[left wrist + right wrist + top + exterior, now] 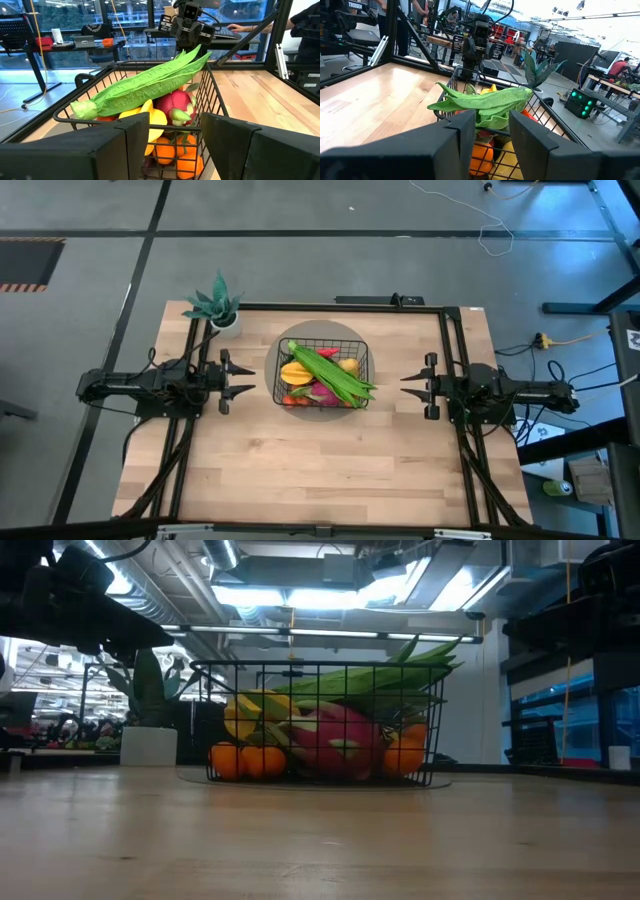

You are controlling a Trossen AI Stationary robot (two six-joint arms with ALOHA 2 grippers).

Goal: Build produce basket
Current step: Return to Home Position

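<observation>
step: the basket looks fully loaded and neither arm carries anything, so this reads as the closing step, with the arms going to rest.
next move: probably only settling both arms at rest, clear of the basket rim. No pick is left on the table (pixel 300 480).
left gripper (pixel 245 380): just off the basket's left side, not touching, aimed at it. Fingers spread with a clear gap, nothing between them.
potted plant (pixel 215 305): outside the basket, beyond its left far corner. Not part of the load.
basket (pixel 277 375): mid-table between the two arms, upright.
produce (pixel 335 745): piled inside; pink fruit, oranges and yellow pieces show through the mesh. Lower pieces are hard to tell apart.
leafy bundle (pixel 330 370): on top of the pile. Long axis runs diagonally across the basket, blunt stalk end toward the plant-side corner, leaf tips toward the right arm, seemingly just over the rim.
right gripper (pixel 410 386): just off the basket's right side, facing it. Fingers parted, empty.
</observation>
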